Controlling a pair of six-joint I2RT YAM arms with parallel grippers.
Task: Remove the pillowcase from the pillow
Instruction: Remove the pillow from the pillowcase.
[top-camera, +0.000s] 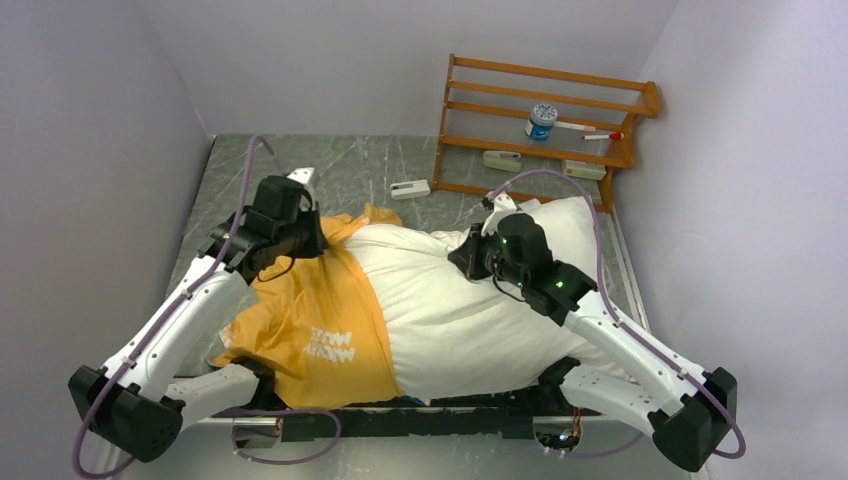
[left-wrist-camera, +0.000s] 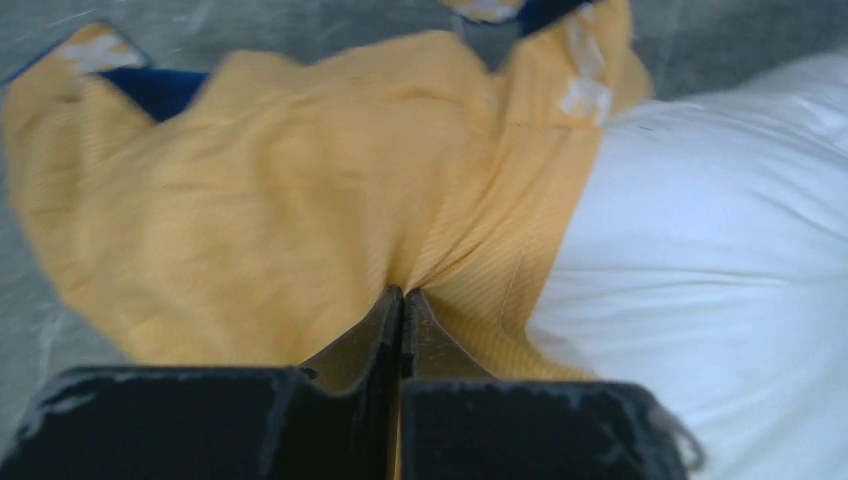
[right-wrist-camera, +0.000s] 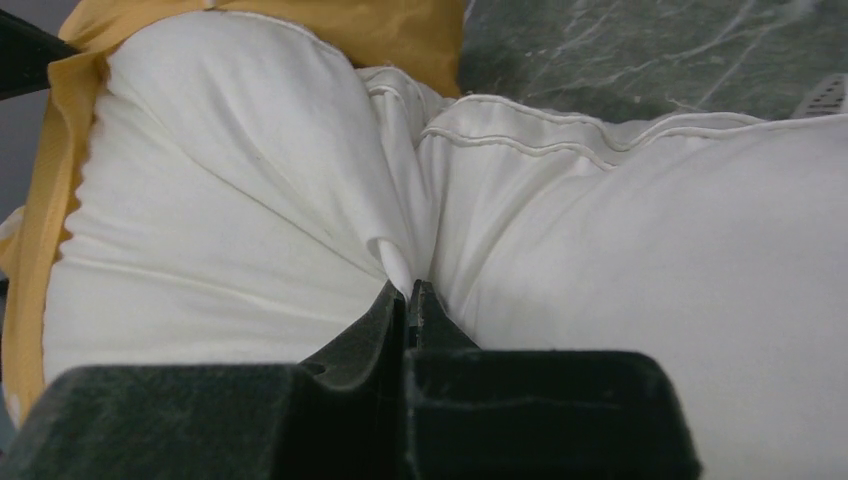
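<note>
The plump white pillow (top-camera: 470, 300) lies across the table, its left end still inside the orange-yellow pillowcase (top-camera: 300, 330) with white lettering. A dark blue inner face (left-wrist-camera: 160, 90) shows at the case's far edge. My left gripper (left-wrist-camera: 403, 292) is shut on a pinch of the orange pillowcase (left-wrist-camera: 300, 200) near its hem by the pillow (left-wrist-camera: 720, 260). From above, the left gripper (top-camera: 318, 238) sits at the case's far edge. My right gripper (right-wrist-camera: 409, 284) is shut on a fold of the white pillow (right-wrist-camera: 230, 220), at the pillow's upper middle (top-camera: 462, 258).
A wooden rack (top-camera: 545, 125) stands at the back right with a round tin (top-camera: 541, 121), a marker and small white boxes. Another white box (top-camera: 410, 189) lies on the grey marbled table (top-camera: 380, 165). Grey walls close in the left, right and back.
</note>
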